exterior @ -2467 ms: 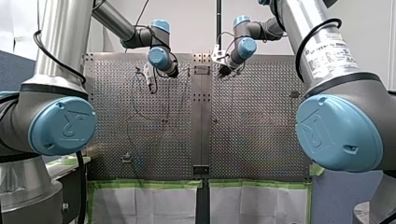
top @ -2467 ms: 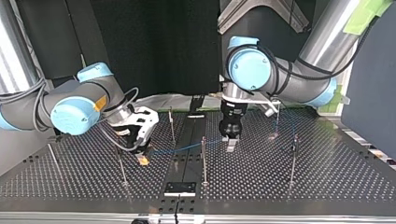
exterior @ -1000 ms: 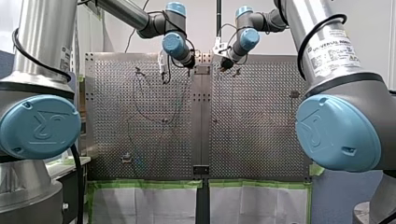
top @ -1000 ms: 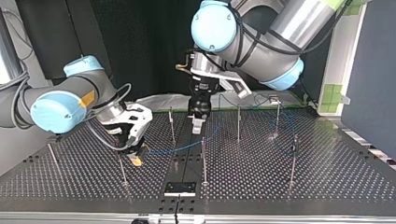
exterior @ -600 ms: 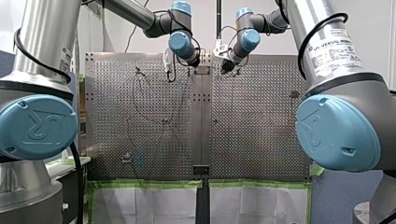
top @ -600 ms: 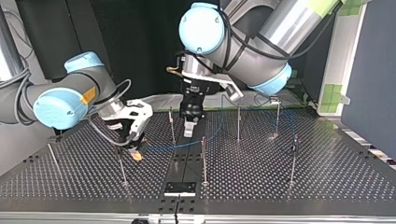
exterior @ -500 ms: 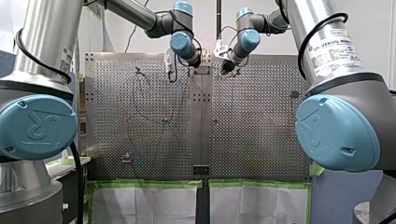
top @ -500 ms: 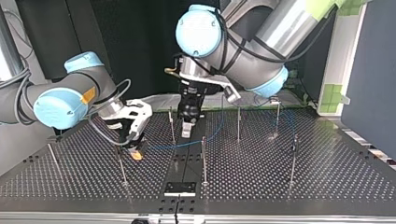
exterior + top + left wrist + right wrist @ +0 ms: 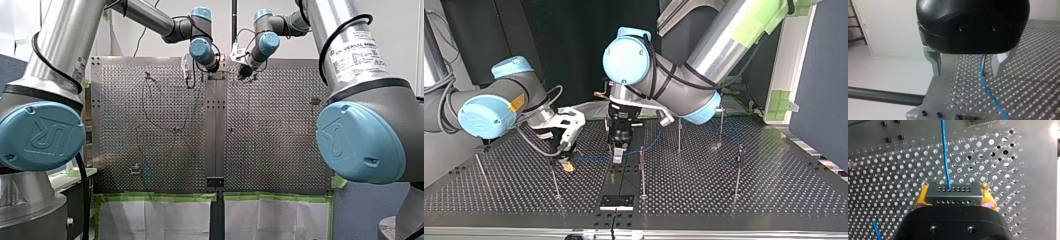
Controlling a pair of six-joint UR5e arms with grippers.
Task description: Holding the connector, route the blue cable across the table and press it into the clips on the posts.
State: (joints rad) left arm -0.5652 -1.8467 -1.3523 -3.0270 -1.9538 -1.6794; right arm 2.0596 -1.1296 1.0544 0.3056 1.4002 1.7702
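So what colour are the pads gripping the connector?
Yellow; the pads clamping the connector show best in the right wrist view.

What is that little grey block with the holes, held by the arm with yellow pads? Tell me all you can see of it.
The connector is a small grey oblong block, metal-looking, with two rows of tiny round holes along it. My right gripper is shut on it, its fingers' yellow pads pressing both short ends, over the perforated table; whether it touches the table I cannot tell. The blue cable leaves a hole near the middle of one row and runs straight ahead.
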